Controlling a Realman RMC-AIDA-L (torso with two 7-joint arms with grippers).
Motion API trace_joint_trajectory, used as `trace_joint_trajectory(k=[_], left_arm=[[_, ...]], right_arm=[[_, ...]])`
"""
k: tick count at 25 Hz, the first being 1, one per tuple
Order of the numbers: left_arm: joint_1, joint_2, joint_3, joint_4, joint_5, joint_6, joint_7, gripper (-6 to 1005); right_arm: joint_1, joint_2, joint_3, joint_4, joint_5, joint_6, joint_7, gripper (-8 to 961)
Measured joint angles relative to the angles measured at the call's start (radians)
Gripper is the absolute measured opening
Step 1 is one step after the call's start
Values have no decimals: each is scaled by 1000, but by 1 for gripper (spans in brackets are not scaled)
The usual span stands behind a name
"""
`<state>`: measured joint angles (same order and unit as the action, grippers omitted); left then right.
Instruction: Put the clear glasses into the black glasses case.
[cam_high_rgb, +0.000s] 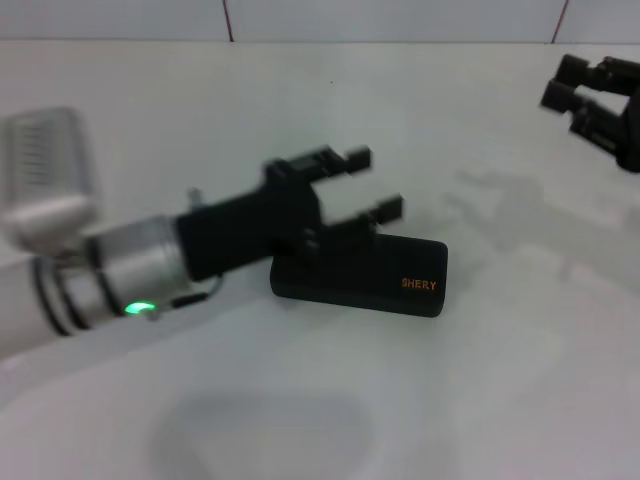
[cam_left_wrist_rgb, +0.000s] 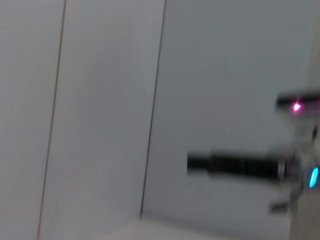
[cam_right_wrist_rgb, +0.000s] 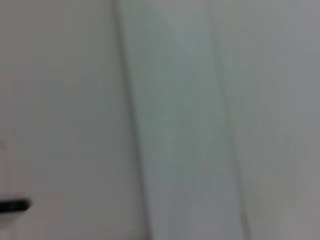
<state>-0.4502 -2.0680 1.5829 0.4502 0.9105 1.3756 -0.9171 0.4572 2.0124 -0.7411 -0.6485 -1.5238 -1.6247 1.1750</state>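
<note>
Seen from the head view, with the case as landmark:
Black glasses case (cam_high_rgb: 365, 278): lies shut and flat on the white table (cam_high_rgb: 520, 380), orange lettering "SHERY" on the side facing the robot, near its right-hand end.
Left gripper (cam_high_rgb: 378, 184): reaches in from the robot's left, over the case's far left part; its two black fingers (cam_high_rgb: 356, 157) stand apart with a clear gap between them and nothing in that gap. The lower finger does not touch the case's top edge.
Left arm (cam_high_rgb: 110, 265): silver and black, with a green light lit on the wrist section, left of the case.
Right gripper (cam_high_rgb: 590, 95): well apart from the case, beyond it and to the robot's right, above the table near the back wall; its black fingers are partly open, most likely holding something that cannot be made out.
Clear glasses: cannot be made out in any view.
Left wrist view: pale wall panels, plus a blurred dark bar (cam_left_wrist_rgb: 232, 166) with a pink and a blue light beside it.
Right wrist view: only blurred pale panels and a small dark mark at the edge.
</note>
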Motion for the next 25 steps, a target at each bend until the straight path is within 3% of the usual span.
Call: trace_joint_trajectory(k=[1,3,4,5,7,10,20,23,25], left_arm=[[10,11,-18,11,-1,45,-7,664],[10,11,-18,11,-1,45,-7,664],[32,55,-37,21,0,173,-9,664],[51,76,-38,17,0,232,0,664],[69,90,-39,12,1,277,18,665],[98,94,-40,12,1,308,51,663],[123,105,-42,3,25,336,73,657],[130,105,-49,-4,28,337,75,657],[141,105,-60,-4,30,339,75,657]], right_arm=[[0,0,-6,-2,-1,-25,-6,302],[6,-1,-49,-7,-4,-83,-4,303],[13,-3,-79,-8,-5,-104,-2,342],[20,-6,-107,-7,-11,-117,-2,380],[43,-13,-177,-2,-28,-136,-1,458],[61,-14,-237,1,-56,-139,-5,556],[63,2,-255,1,-78,-163,-43,770],[62,3,-270,5,-78,-167,-51,886],[62,3,-282,16,-79,-167,-63,886]])
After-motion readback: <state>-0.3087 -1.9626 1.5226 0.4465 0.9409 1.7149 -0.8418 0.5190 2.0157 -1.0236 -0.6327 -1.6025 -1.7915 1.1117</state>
